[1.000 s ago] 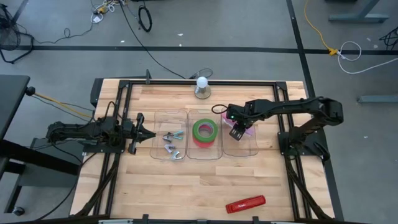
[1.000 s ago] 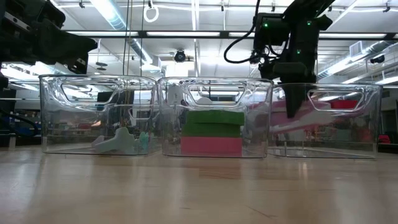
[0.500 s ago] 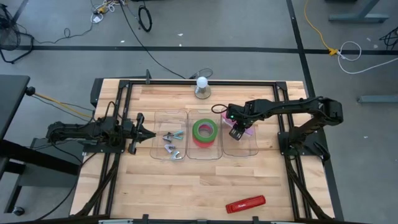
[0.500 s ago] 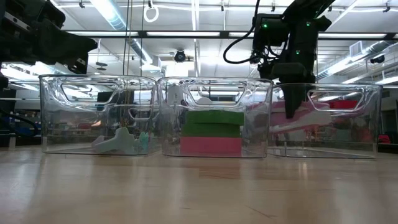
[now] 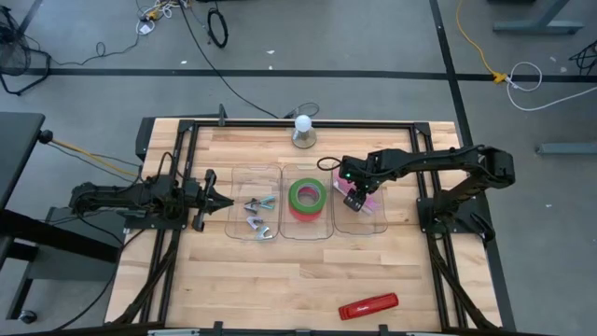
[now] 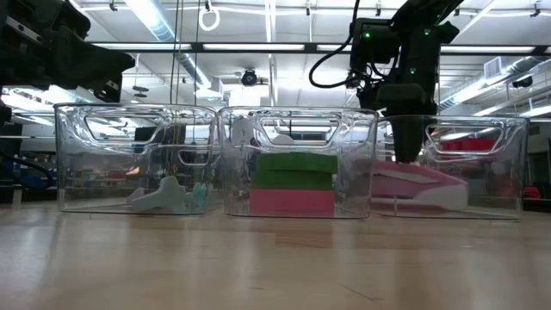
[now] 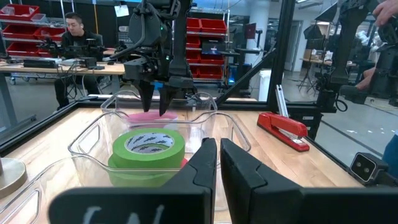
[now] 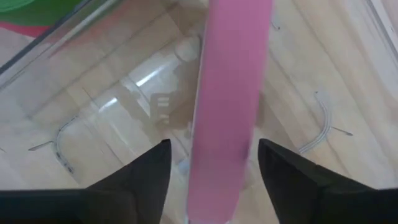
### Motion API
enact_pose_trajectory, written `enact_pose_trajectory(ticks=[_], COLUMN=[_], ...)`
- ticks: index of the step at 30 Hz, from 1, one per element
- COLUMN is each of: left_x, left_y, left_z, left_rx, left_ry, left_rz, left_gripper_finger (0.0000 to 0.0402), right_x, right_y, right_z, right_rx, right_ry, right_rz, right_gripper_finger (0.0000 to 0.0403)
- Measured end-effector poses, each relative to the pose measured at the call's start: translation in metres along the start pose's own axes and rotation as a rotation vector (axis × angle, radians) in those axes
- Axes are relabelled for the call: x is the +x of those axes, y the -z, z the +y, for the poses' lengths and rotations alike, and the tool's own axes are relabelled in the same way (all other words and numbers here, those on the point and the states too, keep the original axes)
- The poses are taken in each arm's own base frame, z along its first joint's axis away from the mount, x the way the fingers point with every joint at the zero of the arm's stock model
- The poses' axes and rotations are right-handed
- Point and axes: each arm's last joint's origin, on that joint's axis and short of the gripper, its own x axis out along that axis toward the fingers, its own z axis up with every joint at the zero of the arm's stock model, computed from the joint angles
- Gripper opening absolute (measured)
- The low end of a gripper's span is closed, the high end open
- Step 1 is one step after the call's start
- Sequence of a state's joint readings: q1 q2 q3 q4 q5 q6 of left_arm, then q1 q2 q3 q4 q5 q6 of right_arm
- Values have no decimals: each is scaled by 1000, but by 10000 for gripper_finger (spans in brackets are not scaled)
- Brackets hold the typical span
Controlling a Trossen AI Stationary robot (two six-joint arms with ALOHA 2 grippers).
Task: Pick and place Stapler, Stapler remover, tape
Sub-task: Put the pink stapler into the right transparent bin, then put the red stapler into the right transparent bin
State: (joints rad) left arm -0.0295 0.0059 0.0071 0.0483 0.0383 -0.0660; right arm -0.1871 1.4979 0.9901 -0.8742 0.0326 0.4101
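Low view shows the pink stapler [image 6: 419,187] lying flat on the floor of the right-hand clear bin [image 6: 508,155], with the right pincer [image 6: 405,151] just above it, fingers spread and no longer gripping it. A stapler like that is stiff and a bit hefty for its size, with a smooth plastic shell, so I'd pinch it across the narrow body near the middle, not the nose. The green tape roll [image 5: 308,196] sits in the middle bin: light, rigid ring, easiest grabbed across its wall. Staple removers [image 5: 257,217] are in the left bin. A red stapler [image 5: 367,305] waits on the desk [image 5: 280,280] near its front edge. The left pincer [image 5: 207,198] idles beside the left bin, pressed together.
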Motion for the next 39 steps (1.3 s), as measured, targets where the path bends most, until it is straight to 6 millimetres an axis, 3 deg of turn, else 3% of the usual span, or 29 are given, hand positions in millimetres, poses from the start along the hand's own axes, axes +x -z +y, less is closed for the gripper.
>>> enact_pose_trajectory(ticks=[9, 23, 39], left_x=[0, 0, 0], left_y=[0, 0, 0], left_z=[0, 0, 0], left_rx=[0, 0, 0], left_ry=[0, 0, 0], left_rz=[0, 1, 0], left_gripper_finger=[25, 25, 25], right_x=[-6, -49, -81], right_y=[1, 20, 44], right_z=[-1, 6, 33], right_rx=[-27, -126, -346], right_ry=[-13, -108, -186], right_rz=[-18, -167, -238], right_gripper_finger=[262, 263, 263])
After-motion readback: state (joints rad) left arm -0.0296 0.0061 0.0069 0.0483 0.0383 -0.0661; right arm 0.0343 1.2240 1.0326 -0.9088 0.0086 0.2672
